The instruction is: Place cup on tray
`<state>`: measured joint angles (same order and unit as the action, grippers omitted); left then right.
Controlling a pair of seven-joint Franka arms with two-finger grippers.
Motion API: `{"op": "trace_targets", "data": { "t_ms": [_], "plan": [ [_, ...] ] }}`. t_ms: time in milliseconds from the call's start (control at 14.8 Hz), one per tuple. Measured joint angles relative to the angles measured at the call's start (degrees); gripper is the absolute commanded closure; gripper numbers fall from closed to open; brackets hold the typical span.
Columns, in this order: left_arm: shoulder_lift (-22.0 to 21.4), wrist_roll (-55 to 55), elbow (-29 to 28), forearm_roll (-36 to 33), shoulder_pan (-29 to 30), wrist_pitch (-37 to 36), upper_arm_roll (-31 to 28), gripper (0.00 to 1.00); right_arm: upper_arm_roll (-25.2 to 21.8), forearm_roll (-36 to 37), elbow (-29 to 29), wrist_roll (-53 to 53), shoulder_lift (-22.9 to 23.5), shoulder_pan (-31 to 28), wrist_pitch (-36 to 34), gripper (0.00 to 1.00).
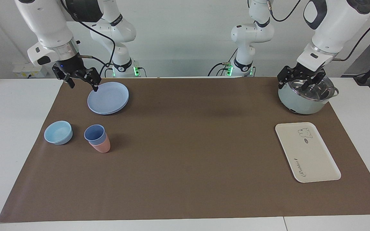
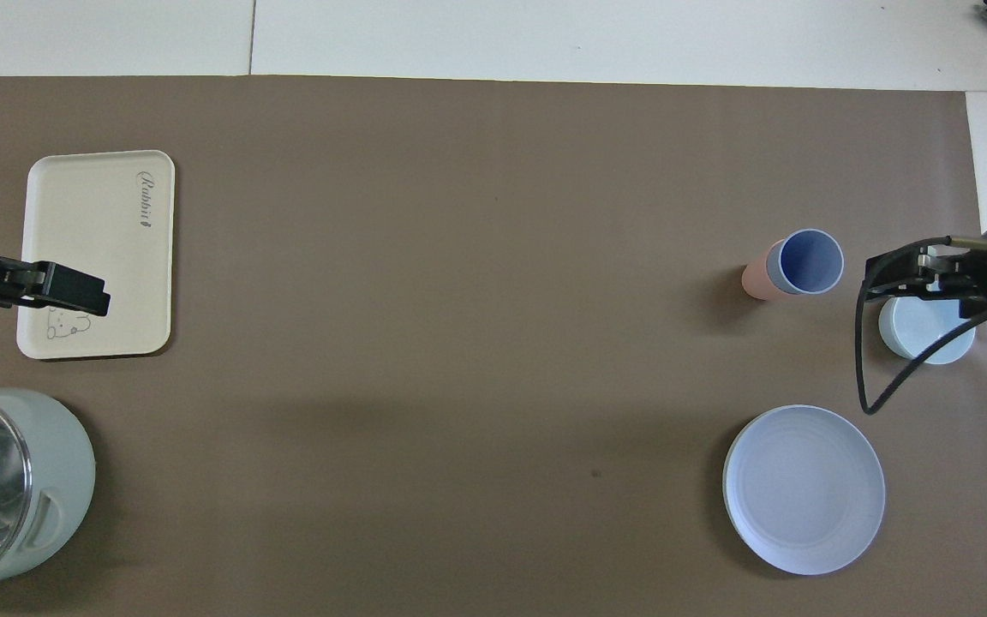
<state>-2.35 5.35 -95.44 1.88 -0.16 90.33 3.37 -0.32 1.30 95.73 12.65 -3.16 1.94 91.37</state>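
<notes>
On the brown-covered tabletop (image 1: 185, 160) nothing has been grasped yet: both arms hang raised, the left gripper (image 1: 300, 81) over the tray, the right gripper (image 1: 81, 80) over the cup and bowl, each with fingers apart. The tray (image 1: 307, 152) lies bare at the left arm's end, farther from the robots than the pot. The blue cup (image 1: 95, 133), nested in a pink cup (image 1: 101, 146), stands beside an empty bowl (image 1: 58, 132) at the right arm's end, well apart from the tray. Next, likely, the right gripper must descend on the cup's rim, lifting it without the pink one.
</notes>
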Motion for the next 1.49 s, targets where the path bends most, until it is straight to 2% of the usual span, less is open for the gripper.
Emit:
{"op": "trace_targets", "data": {
  "t_ms": [813,948,1219,1490],
  "plan": [
    [0.0,0.0,0.0,0.0,0.0,0.0,0.0,0.0,0.0,-0.3,0.2,0.0,-0.4,0.0,-3.2,0.01],
    [0.0,0.0,0.0,0.0,0.0,0.0,0.0,0.0,-0.1,-2.4,0.4,0.4,-0.4,0.0,-0.9,0.02],
    [0.0,0.0,0.0,0.0,0.0,0.0,0.0,0.0,-0.2,-3.7,1.1,11.1,1.4,-0.1,4.7,0.04],
    [0.0,0.0,0.0,0.0,0.0,0.0,0.0,0.0,-0.4,-4.3,1.6,26.7,6.5,-0.8,12.0,0.04]
  ]
}}
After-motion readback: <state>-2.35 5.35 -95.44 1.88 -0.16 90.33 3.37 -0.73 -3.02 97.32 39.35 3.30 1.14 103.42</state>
